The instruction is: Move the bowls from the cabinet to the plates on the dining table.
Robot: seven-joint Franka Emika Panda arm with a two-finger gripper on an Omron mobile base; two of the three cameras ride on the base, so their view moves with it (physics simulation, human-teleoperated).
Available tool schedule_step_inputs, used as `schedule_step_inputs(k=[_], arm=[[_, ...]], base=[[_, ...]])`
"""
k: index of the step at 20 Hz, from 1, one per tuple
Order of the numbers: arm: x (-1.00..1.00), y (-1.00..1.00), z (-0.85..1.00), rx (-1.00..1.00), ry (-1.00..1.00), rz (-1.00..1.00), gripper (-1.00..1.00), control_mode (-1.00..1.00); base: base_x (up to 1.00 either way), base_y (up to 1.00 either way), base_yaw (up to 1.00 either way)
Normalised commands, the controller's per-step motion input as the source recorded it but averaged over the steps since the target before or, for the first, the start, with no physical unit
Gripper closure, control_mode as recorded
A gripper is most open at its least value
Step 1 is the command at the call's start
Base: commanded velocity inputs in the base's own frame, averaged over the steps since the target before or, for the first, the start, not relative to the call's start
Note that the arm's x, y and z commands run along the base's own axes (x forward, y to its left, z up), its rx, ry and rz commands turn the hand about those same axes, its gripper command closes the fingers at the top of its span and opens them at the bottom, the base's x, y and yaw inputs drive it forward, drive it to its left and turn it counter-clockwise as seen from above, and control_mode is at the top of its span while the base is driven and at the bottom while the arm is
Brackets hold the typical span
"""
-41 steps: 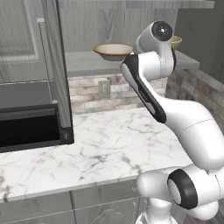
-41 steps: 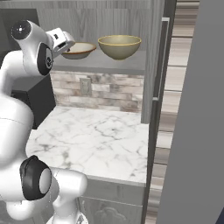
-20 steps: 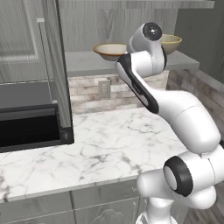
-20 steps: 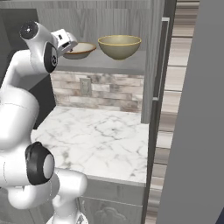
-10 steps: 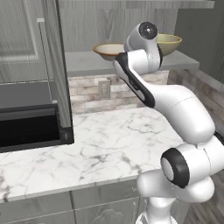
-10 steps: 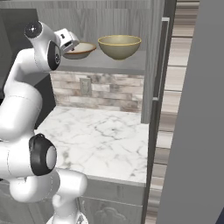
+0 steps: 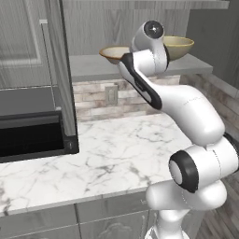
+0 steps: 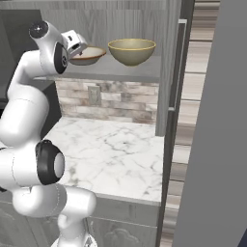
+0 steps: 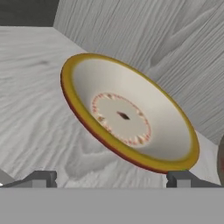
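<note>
Here the gripper [image 9: 111, 177] is spread wide and holds nothing; its two dark tips poke up at the bottom of the hand view, cut off low down. Just past them sits a bowl [image 9: 127, 114] on the grey shelf [image 9: 39, 113]. In the right base view the hand hides that bowl's [image 8: 89, 54] near edge. A second bowl [image 8: 131, 50] stands beside it on the shelf [image 8: 120, 71] in the cabinet [image 8: 174, 67]. Below lies the marble counter [image 8: 116, 154].
</note>
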Motion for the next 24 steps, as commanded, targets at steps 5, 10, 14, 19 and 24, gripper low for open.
schedule_step_inputs(k=[5, 10, 14, 19, 24], arm=[[0.15, 0.05, -0.01, -0.01, 0.01, 0.00, -1.00, -1.00], [0.15, 0.04, -0.01, -0.01, 0.00, 0.00, -1.00, -1.00], [0.14, 0.06, -0.04, 0.00, 0.00, 0.00, -1.00, -1.00], [0.15, 0.06, -0.12, 0.00, 0.00, 0.00, -1.00, -1.00], [0.14, 0.03, -0.04, 0.00, 0.00, 0.00, -1.00, -1.00]], base=[[0.00, 0.00, 0.00], [0.00, 0.00, 0.00], [0.00, 0.00, 0.00], [0.00, 0.00, 0.00], [0.00, 0.00, 0.00]])
